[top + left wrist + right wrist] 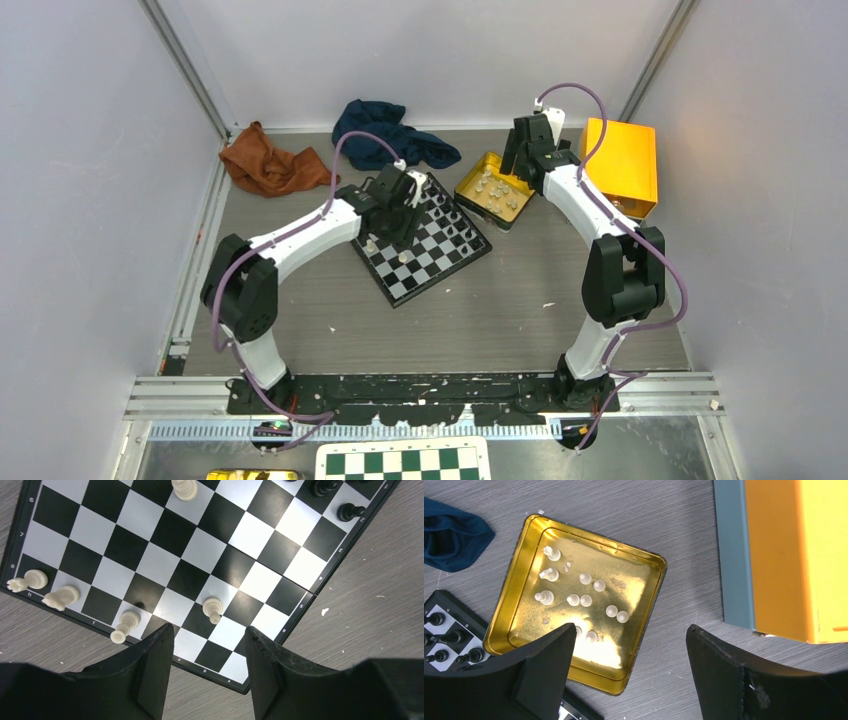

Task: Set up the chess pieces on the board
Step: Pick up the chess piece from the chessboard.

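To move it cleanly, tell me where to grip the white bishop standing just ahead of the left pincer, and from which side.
Grip the white bishop at its slim neck, just under the head, coming straight down with the left pincer. It stands upright on the board with the squares beside it empty, so the open pincer should fit around it.

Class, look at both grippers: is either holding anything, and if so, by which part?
Nothing is held. The left gripper is open above the board, the right gripper open above the gold tin of white pieces.
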`<state>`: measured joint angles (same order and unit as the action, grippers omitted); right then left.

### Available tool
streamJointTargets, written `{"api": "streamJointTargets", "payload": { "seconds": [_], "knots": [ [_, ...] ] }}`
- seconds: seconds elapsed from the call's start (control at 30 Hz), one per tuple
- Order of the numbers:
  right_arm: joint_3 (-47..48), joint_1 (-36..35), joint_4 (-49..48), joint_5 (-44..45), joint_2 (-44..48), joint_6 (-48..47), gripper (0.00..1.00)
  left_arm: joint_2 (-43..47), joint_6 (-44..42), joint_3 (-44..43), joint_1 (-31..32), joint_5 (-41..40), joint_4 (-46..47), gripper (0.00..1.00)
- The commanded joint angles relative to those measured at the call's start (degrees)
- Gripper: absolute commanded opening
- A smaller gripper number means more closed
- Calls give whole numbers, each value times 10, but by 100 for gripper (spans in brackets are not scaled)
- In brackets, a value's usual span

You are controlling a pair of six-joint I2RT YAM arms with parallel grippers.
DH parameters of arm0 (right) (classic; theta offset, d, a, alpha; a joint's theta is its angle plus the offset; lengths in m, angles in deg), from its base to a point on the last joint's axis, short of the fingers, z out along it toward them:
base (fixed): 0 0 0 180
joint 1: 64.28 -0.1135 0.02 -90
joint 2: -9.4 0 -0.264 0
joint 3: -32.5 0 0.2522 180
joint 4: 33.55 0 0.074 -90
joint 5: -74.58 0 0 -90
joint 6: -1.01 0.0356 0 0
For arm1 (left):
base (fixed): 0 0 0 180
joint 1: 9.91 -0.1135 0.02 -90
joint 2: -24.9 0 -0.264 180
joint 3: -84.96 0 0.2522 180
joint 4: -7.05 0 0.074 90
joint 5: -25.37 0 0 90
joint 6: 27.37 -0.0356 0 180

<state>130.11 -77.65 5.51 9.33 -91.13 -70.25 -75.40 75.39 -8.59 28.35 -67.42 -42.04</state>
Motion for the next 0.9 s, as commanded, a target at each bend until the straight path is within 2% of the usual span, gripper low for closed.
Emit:
{"api": "streamJointTargets", "payload": {
  "seconds": [0.0, 0.87],
  "knots": [
    [18, 0, -22, 17, 5, -1, 86, -13, -10, -4, 3, 9, 25, 53],
    [7, 5, -23, 17, 5, -3, 86, -72, -2, 9, 9, 12, 37, 35]
  ]
}}
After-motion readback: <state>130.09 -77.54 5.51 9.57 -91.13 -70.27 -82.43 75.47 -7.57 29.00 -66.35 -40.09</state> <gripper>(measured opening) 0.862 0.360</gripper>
